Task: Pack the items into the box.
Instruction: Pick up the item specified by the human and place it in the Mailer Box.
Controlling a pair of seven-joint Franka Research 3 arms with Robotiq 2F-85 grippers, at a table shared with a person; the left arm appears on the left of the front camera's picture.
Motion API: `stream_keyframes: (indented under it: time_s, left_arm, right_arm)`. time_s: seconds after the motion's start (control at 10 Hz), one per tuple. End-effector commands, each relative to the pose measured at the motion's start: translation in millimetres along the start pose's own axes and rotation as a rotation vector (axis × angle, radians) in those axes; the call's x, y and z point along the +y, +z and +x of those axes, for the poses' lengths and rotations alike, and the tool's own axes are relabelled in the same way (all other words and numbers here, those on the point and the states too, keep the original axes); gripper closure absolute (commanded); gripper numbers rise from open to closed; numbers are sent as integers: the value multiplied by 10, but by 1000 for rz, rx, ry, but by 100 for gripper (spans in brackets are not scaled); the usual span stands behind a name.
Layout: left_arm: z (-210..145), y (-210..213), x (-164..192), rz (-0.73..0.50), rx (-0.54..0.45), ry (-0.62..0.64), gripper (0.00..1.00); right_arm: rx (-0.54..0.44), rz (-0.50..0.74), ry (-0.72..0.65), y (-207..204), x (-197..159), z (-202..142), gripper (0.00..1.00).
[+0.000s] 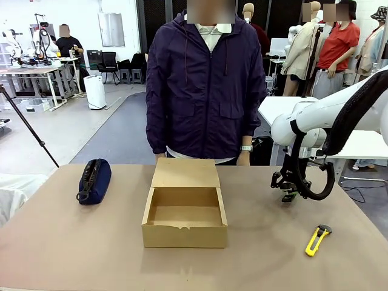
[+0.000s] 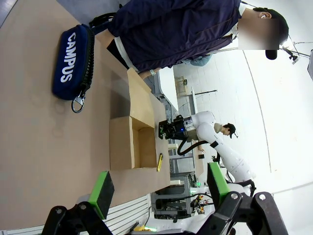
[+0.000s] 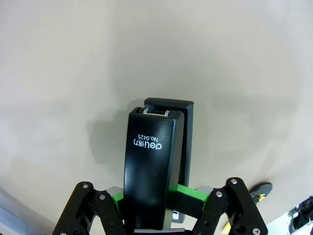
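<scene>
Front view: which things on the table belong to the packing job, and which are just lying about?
Job: black stapler, clamped in the right gripper; yellow utility knife, not yet picked up; open cardboard box; navy zippered pouch.
Lying about: nothing.

You are looking at a dark blue pouch (image 2: 73,55) that is showing the word "CAMPUS" in big white letters, running sideways. You are also seeing a black stapler (image 3: 150,164) that is showing "deli" and "No.0425" in small white print, upside down.
</scene>
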State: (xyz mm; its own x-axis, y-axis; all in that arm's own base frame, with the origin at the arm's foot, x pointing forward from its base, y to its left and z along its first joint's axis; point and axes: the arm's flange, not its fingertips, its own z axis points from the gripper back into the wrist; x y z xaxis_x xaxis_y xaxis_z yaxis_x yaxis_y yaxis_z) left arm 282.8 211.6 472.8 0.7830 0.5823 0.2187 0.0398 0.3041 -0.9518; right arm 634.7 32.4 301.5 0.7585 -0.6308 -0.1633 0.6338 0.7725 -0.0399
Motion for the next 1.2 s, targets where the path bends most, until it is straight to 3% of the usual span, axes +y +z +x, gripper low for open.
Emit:
stream_keyframes:
  time_s: [0.0, 0.2, 0.5, 0.9, 1.0, 1.1]
  left_arm:
    - [11, 0, -8, -20, -7, -10, 0]
    - [11, 0, -8, -20, -7, -10, 0]
    - [11, 0, -8, -20, -7, -10, 0]
    - [11, 0, -8, -20, -7, -10, 0]
    - [11, 0, -8, -20, -7, -10, 0]
    - [11, 0, -8, -20, -7, -10, 0]
  right_arm:
    - [-2, -11, 42, 96, -23, -38, 100]
    - [-55, -15, 110, 536, -132, -72, 100]
    - [-118, 25, 370, 1270, -471, -640, 100]
    - [-92, 74, 844, 1152, -1178, -1653, 100]
    - [-101, 125, 899, 1099, -1362, -1782, 100]
    - [-92, 190, 832, 1100, -1423, -1705, 100]
